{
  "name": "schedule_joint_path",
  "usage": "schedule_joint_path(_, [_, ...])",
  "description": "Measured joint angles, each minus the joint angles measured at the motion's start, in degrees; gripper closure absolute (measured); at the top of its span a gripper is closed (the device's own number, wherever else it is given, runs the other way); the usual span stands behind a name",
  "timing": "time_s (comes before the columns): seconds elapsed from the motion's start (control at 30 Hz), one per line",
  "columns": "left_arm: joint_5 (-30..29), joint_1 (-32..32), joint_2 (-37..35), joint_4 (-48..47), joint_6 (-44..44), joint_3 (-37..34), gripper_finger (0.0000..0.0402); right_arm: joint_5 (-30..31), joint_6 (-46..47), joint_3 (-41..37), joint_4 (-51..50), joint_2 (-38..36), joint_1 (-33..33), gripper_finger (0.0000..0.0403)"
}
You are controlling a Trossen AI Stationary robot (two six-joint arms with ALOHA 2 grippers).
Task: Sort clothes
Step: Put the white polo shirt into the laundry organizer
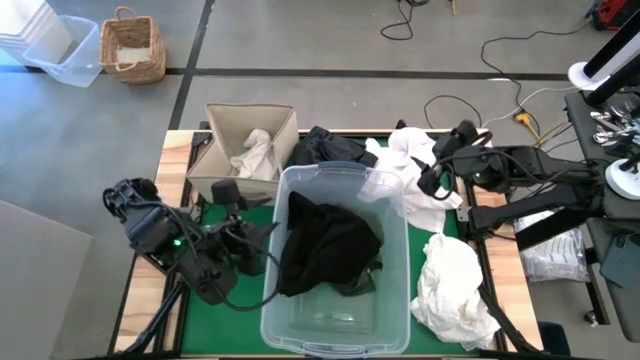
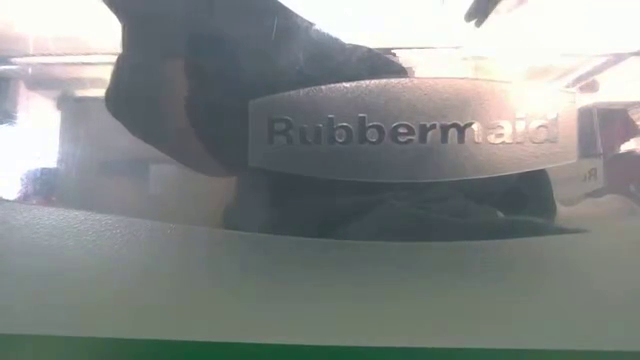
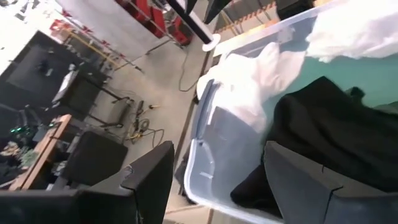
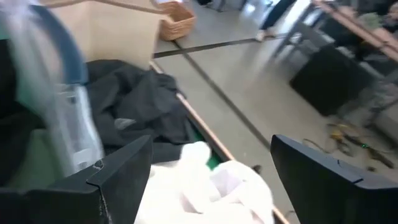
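Trouble looms at the far right: right gripper (image 1: 428, 182), fingers spread and empty, hovers over the white garment (image 1: 410, 160); beside it lies the dark heap (image 1: 325, 148); both could snag; left gripper (image 1: 243, 243) waits open beside the clear tub (image 1: 395, 300).

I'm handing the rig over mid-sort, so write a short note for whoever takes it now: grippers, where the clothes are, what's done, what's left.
Left gripper: open, empty, beside the clear tub's left wall.
Right gripper: open, empty, over the white garment at the tub's far right corner.
Done: black garment lies in the clear tub; cream garment lies in the beige fabric box.
Left: the white garment under the right gripper, another white garment on the mat right of the tub, and a dark garment behind the tub, between box and white pile.
Likely next: the right gripper takes the white garment below it.
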Motion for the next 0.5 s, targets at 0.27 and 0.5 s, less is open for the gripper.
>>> schedule_joint_path(0.27, [-9.56, -3.34, -11.43, 1.91, -14.64, -21.72, 0.0174, 1.40, -2.80, 1.01, 7.45, 1.33, -1.22, 0.0085])
schedule_joint_path(0.5, [-15.24, -3.32, -19.60, 3.88, -17.17, -34.67, 0.0174, 0.11, -7.44, 4.34, 11.15, 7.89, -7.94, 0.0088])
